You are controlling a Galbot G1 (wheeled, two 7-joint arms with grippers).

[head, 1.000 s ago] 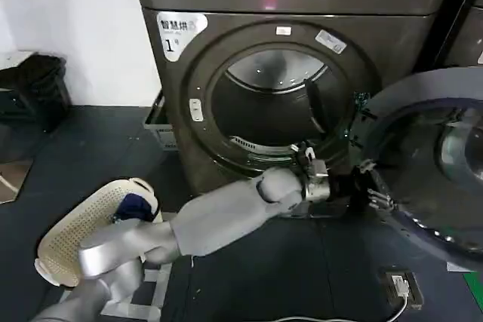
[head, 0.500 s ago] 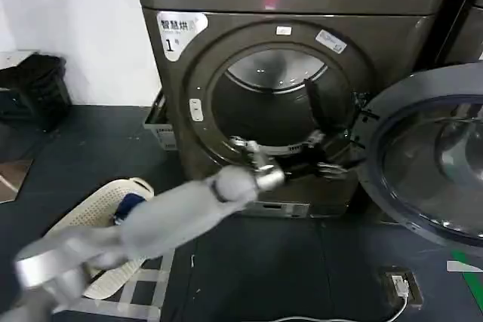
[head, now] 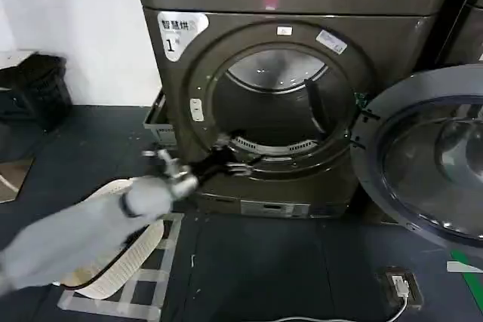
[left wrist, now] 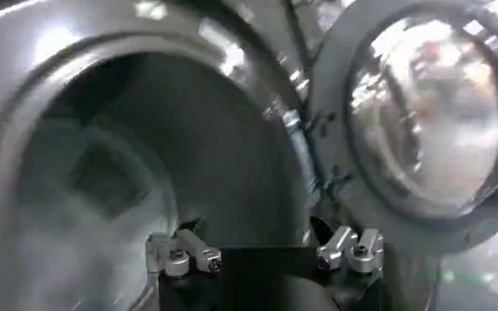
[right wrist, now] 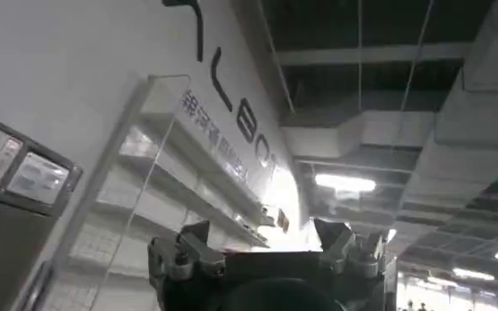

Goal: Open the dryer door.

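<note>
The bronze-grey dryer [head: 392,43] carries a white "1" sticker [head: 179,32]. Its dryer door [head: 430,164], chrome-rimmed with dark bulging glass, stands swung wide open to the right, clear of the dark drum opening [head: 275,103]. My left gripper [head: 230,165] hovers at the lower left of the opening's rim, apart from the door. In the left wrist view this left gripper [left wrist: 257,232] is open with nothing between its fingers, facing the drum, with the dryer door [left wrist: 426,118] off to one side. My right gripper [right wrist: 263,232] points up at a ceiling, open and empty.
A white laundry basket [head: 113,273] lies on the dark floor under my left arm, over taped squares [head: 143,292]. A grey bin [head: 156,122] sits beside the machine, a dark crate [head: 34,88] at far left. A small device with a cable [head: 398,283] lies front right.
My left arm has swept left from the open door's edge, across the drum opening, to its lower left rim. The door stays open at the right.
</note>
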